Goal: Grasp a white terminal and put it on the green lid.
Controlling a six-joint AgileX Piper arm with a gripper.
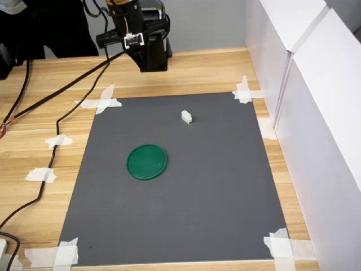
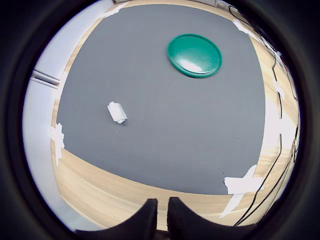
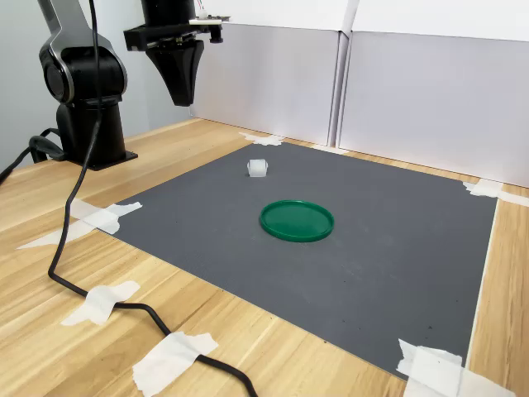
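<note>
The white terminal, a tiny white block, lies on the grey mat towards its far edge in the first exterior view. The green lid, a flat round disc, rests near the mat's middle with nothing on it, a short way from the terminal. My gripper hangs high above the wooden table beyond the mat's far edge, pointing down. Its fingers are shut and hold nothing. It is well clear of both objects.
The grey mat is taped to the wooden table at its corners. White walls run close along the first exterior view's right. A black cable trails over the wood on the first exterior view's left. The arm's base stands behind the mat.
</note>
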